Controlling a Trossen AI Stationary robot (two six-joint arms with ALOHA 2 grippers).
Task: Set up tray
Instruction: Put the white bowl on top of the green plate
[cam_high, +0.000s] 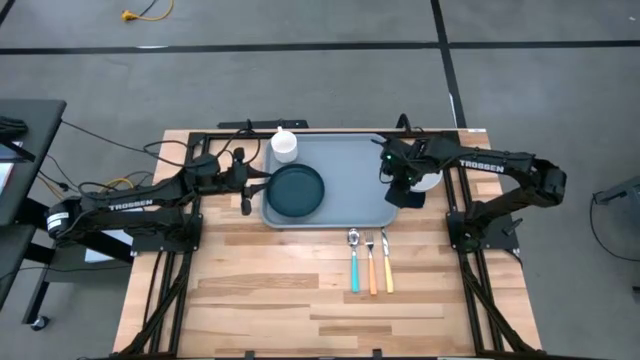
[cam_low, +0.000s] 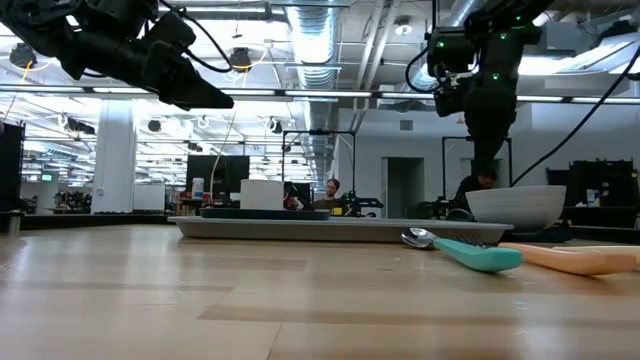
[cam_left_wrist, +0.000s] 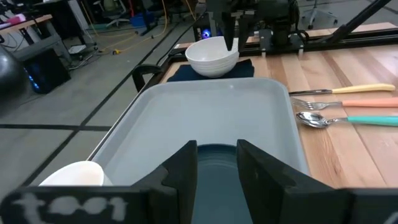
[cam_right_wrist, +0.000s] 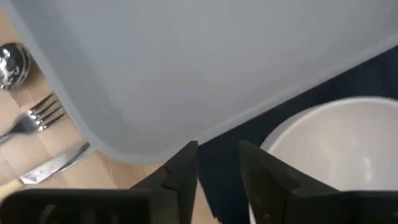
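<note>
Right hand (cam_high: 403, 178) hovering over the bowl, left hand (cam_high: 252, 186) waiting by the plate.

Right hand is hanging at the tray's (cam_high: 355, 170) right rim, fingers parted with nothing between them, just above the white bowl (cam_high: 427, 181) sitting on a dark napkin (cam_high: 411, 198) off the tray; left hand is hovering at the left rim over the plate (cam_high: 296, 190), fingers likewise apart and empty. Tray is lying flat at the far middle of the counter (cam_high: 290, 290), a cup (cam_high: 284, 145) in its far left corner, and spoon (cam_high: 354, 262), fork (cam_high: 370, 265) and knife (cam_high: 386, 262) are lying near its front edge. Being plastic, the tray looks light, stiff and rather slick; pinching the raised rim on a long side seems the surest hold.
</note>
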